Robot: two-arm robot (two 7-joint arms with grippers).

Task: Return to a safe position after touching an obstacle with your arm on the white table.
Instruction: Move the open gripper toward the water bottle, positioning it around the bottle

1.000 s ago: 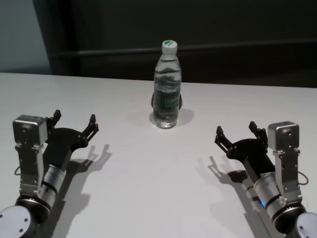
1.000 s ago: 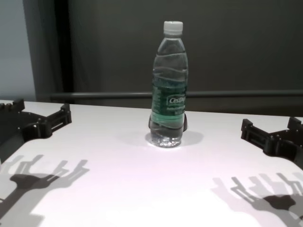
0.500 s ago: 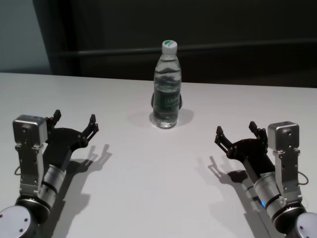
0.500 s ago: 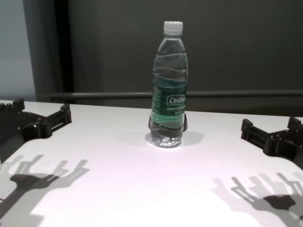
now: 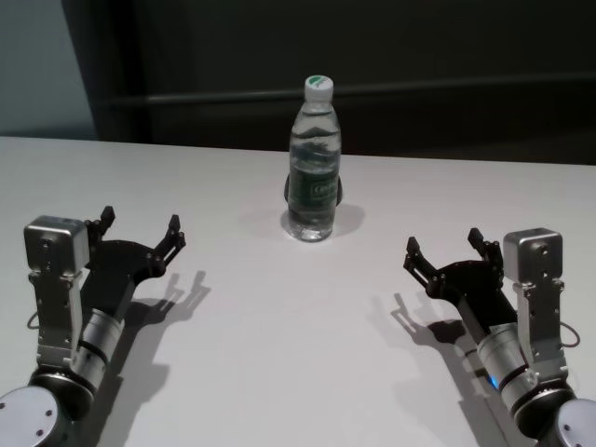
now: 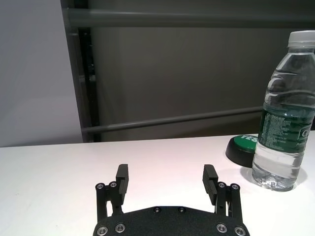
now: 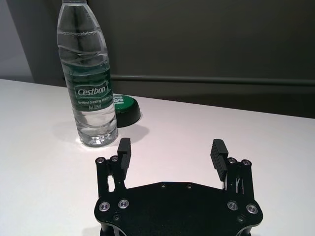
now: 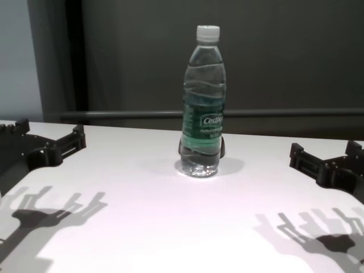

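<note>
Both the left gripper (image 5: 140, 231) and right gripper (image 5: 445, 250) hover spread and empty, the bottle (image 5: 314, 158) well ahead between them; seemingly parked, no contact yet; next a careful reach.

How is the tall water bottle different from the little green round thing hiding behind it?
The water bottle stands tall and upright; the green disc lies low and flat. The bottle is clear with a white cap; the disc is solid green on top with a black rim. Both have green with white lettering, and both sit on the white table, away from the left gripper and right gripper.
</note>
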